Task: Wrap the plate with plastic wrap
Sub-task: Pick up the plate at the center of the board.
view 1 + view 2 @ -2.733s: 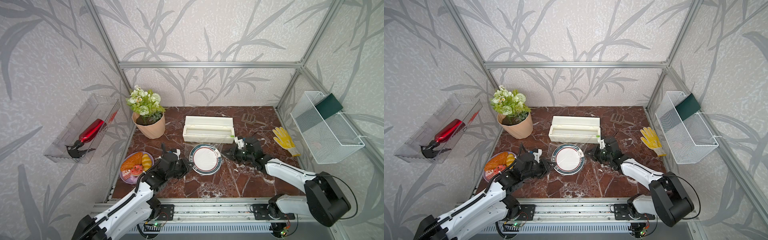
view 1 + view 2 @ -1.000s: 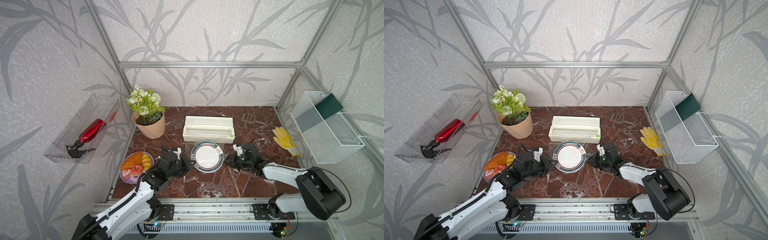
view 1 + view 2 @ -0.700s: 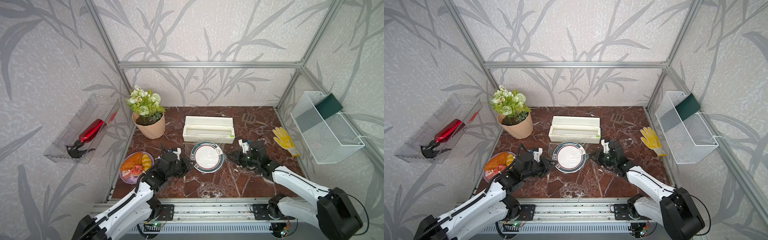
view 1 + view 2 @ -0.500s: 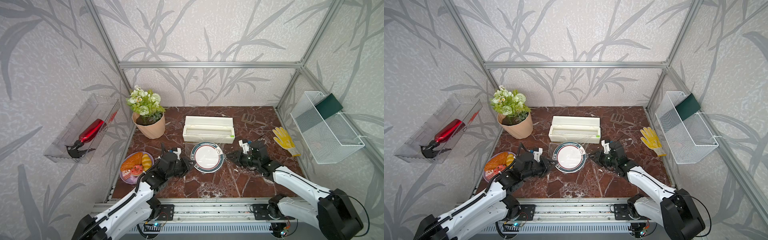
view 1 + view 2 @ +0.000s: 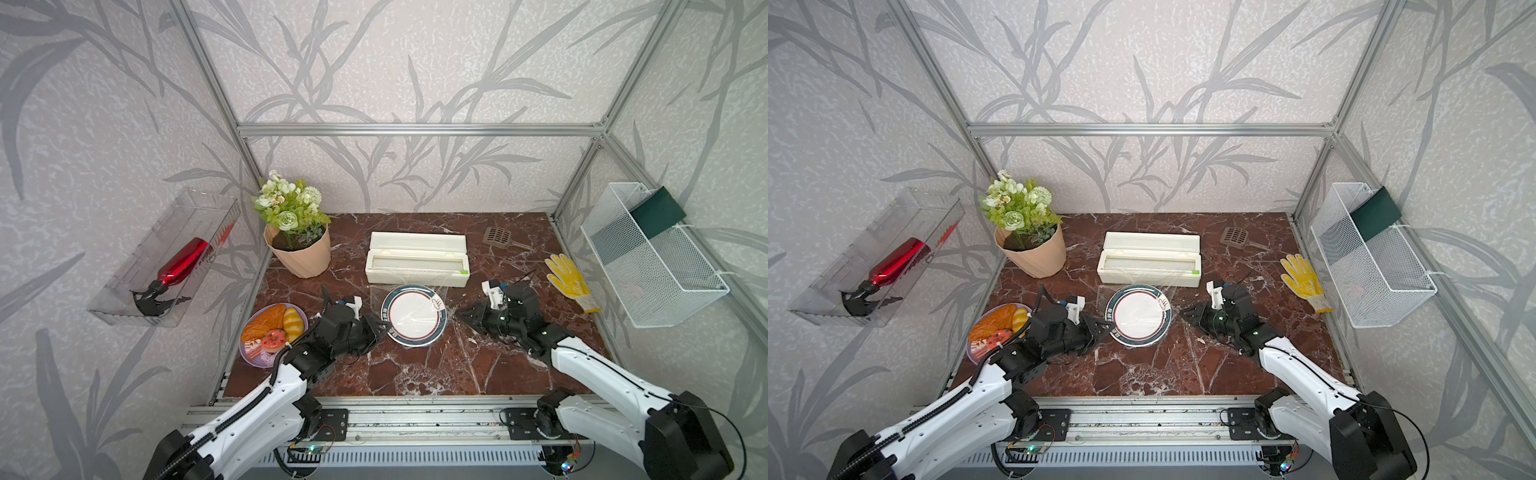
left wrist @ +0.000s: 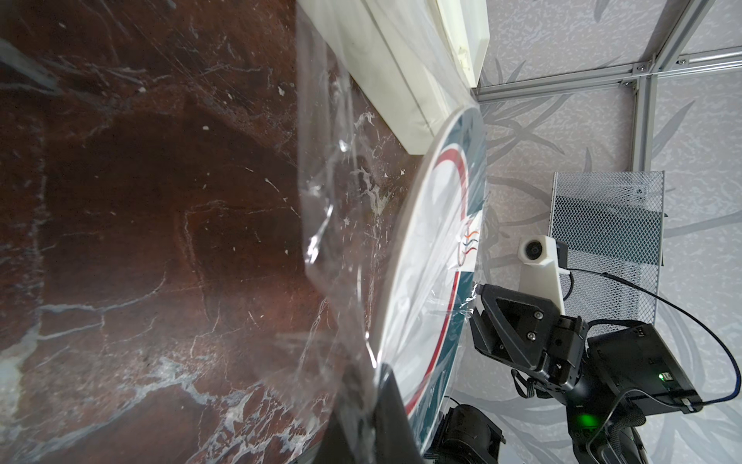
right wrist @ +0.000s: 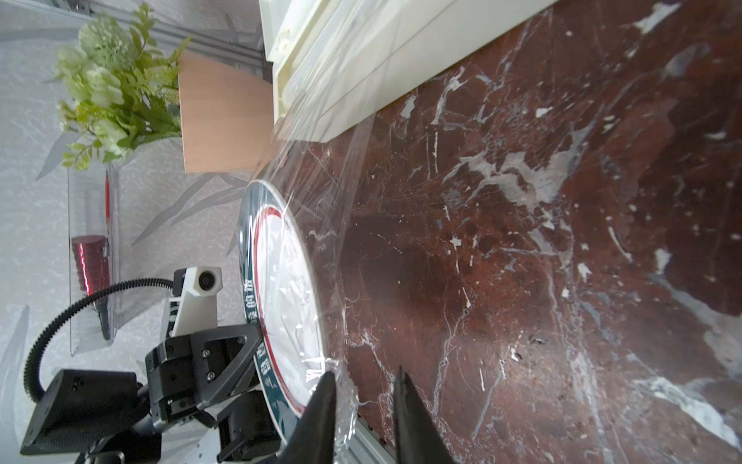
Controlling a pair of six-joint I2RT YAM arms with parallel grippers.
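Right of the plate (image 5: 413,314), right gripper (image 5: 462,314) has just parted narrowly (wrap (image 6: 329,209) freed there, ready to tuck); left gripper (image 5: 383,327) pinches wrap opposite.

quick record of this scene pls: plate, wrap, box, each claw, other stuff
plate: just in front of the dispenser box
plastic wrap: runs from the box over the plate, wrinkled
left claw: shut on the wrap at the plate's rim
right claw: open, bunched wrap between its fingers
bystanders: purple food plate, flower pot, yellow glove
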